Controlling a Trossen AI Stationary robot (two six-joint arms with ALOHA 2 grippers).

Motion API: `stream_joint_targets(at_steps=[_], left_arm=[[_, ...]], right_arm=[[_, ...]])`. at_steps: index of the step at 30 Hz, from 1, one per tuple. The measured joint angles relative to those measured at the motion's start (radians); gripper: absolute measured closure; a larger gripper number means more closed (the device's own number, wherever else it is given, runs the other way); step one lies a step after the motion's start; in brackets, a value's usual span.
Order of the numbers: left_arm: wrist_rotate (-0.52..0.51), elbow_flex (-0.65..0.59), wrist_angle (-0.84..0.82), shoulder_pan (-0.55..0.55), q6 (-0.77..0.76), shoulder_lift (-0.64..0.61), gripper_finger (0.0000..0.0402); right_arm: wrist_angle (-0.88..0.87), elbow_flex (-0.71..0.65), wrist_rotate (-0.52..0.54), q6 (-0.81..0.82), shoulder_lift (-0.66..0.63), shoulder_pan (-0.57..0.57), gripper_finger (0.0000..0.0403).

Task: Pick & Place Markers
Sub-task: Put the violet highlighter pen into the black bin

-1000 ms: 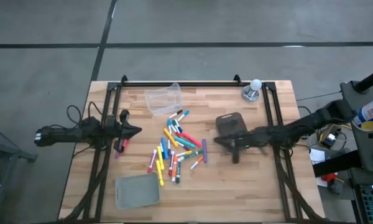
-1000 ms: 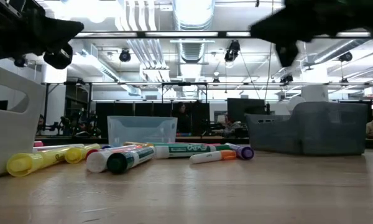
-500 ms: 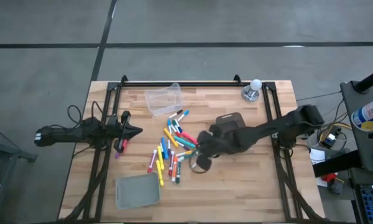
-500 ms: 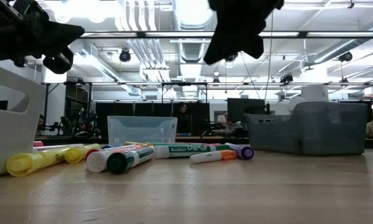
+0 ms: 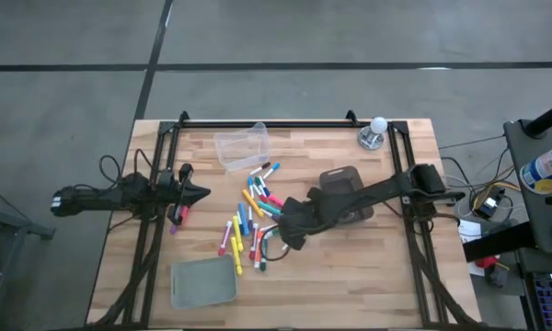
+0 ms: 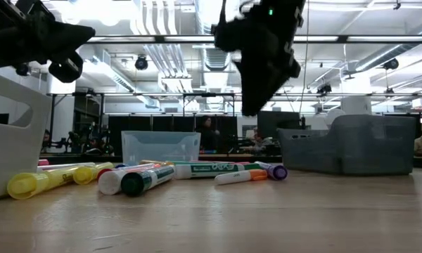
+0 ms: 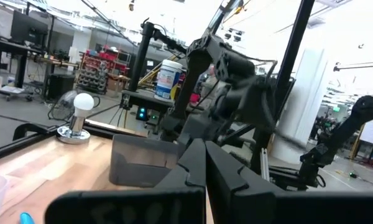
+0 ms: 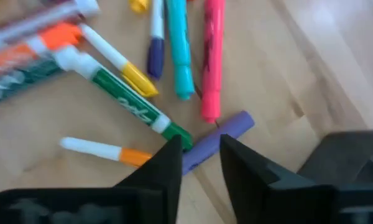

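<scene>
Several markers in mixed colours lie loose in a heap on the wooden table's middle; in the low view they lie flat in a row. My right gripper hangs over the heap's right edge, tipped steeply down, open and well above the table. In the right wrist view its fingertips stand above a purple marker, beside a green-and-white one and a pink one. My left gripper waits at the table's left, shut and empty.
A clear bin stands behind the heap. A light grey bin sits near the front left, and a dark grey bin lies under my right arm. A small lamp stands at the far right. Bare wood lies front right.
My right gripper has swung from over the dark grey bin toward the table's left, out over the markers, and has tipped from nearly level to pointing steeply down. The markers lie where they were.
</scene>
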Motion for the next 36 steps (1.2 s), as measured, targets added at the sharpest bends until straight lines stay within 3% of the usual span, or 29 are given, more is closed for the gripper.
stream_joint_targets(at_steps=[4,8,21,36], left_arm=[[0.000,0.000,0.007,0.000,-0.002,0.000,0.0401],[0.000,0.000,0.010,0.000,-0.002,0.000,0.0401],[-0.005,0.001,0.022,0.000,-0.002,0.000,0.0401],[-0.005,0.001,0.038,0.000,-0.022,-0.001,0.0401]], right_arm=[[-0.024,0.000,-0.005,0.046,0.027,-0.009,0.0240],[-0.031,-0.011,0.005,0.118,0.031,-0.018,0.0224],[-0.012,-0.032,-0.027,0.282,0.066,-0.018,0.0240],[-0.008,-0.051,-0.013,0.302,0.157,-0.027,0.0264]])
